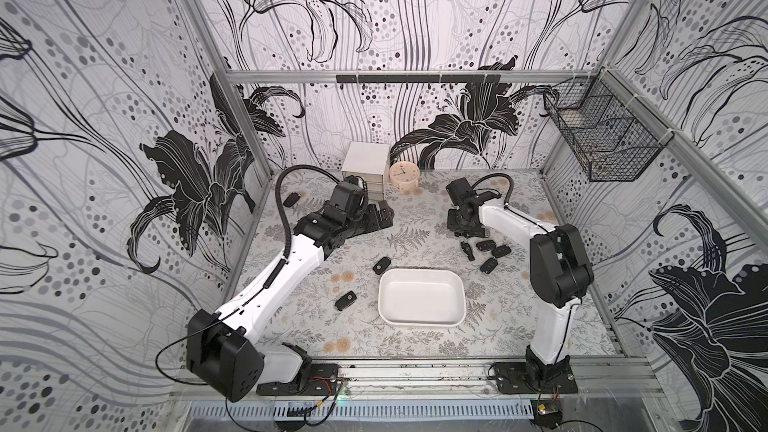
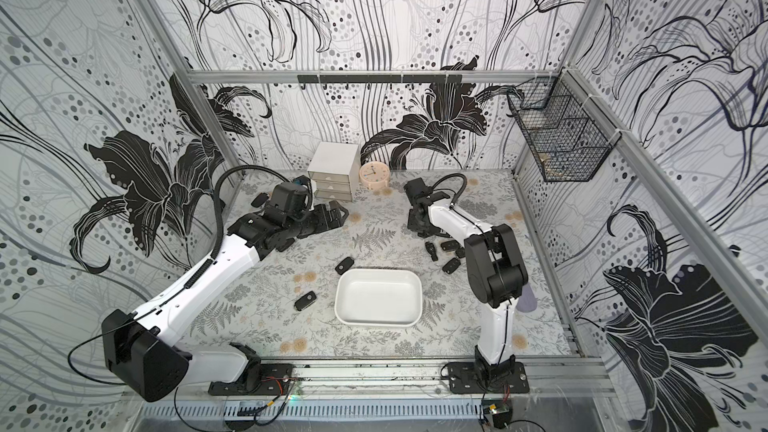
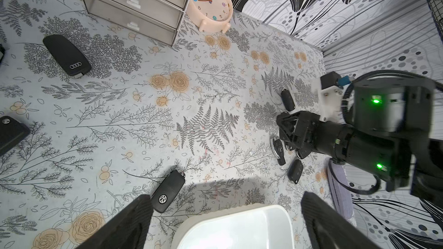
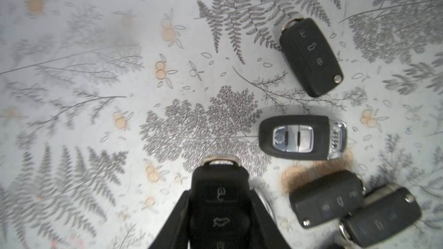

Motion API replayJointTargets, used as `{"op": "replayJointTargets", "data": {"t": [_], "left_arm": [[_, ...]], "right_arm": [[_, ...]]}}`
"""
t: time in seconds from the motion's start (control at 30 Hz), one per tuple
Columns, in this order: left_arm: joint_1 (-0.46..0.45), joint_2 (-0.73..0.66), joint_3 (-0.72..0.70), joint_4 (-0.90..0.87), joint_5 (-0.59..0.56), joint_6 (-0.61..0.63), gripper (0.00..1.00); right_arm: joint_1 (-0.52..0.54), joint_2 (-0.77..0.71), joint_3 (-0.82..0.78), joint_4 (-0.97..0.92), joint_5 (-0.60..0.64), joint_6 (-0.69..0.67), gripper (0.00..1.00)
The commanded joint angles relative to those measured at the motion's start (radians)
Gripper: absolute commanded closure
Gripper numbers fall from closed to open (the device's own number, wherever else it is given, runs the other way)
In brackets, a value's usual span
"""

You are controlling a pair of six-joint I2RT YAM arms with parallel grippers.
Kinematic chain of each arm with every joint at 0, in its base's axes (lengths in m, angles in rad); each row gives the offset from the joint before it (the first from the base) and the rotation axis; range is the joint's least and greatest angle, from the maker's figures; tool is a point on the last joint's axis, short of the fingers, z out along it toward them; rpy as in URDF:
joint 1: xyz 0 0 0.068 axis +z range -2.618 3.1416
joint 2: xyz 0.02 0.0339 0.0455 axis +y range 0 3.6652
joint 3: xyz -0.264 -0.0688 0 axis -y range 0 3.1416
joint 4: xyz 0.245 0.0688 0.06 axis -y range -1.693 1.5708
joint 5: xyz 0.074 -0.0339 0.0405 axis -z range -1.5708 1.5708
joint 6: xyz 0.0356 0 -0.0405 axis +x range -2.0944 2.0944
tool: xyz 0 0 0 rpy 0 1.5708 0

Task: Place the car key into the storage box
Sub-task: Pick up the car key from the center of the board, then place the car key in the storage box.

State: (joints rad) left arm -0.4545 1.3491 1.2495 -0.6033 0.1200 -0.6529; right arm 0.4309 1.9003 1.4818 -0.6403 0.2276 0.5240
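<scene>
The right gripper has its two fingers closed on the sides of a black car key, and other black keys lie just beside it on the flowered table. The left gripper is spread wide and holds nothing. The storage box lies toward the front of the table, between the two arms and apart from the gripped key.

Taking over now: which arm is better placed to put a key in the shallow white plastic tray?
Right: the right gripper is shut on a black plastic key fob; the left gripper is open and empty.
</scene>
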Motion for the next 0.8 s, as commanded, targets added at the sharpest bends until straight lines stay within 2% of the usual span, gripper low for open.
{"op": "replayJointTargets", "data": {"t": [0.0,0.33,0.6,0.77], "left_arm": [[-0.003,-0.030,0.001,-0.013,0.004,0.051,0.00],[-0.003,-0.083,-0.024,-0.014,0.015,0.093,0.01],[-0.003,-0.101,-0.011,-0.030,-0.026,0.146,0.01],[-0.002,-0.103,-0.020,-0.033,-0.049,0.146,0.01]], "right_arm": [[0.055,-0.100,-0.032,-0.088,0.057,0.054,0.73],[0.291,-0.316,-0.166,-0.196,0.170,0.254,0.73],[0.489,-0.343,-0.278,-0.239,0.214,0.457,0.72],[0.559,-0.325,-0.342,-0.202,0.202,0.493,0.72]]}}
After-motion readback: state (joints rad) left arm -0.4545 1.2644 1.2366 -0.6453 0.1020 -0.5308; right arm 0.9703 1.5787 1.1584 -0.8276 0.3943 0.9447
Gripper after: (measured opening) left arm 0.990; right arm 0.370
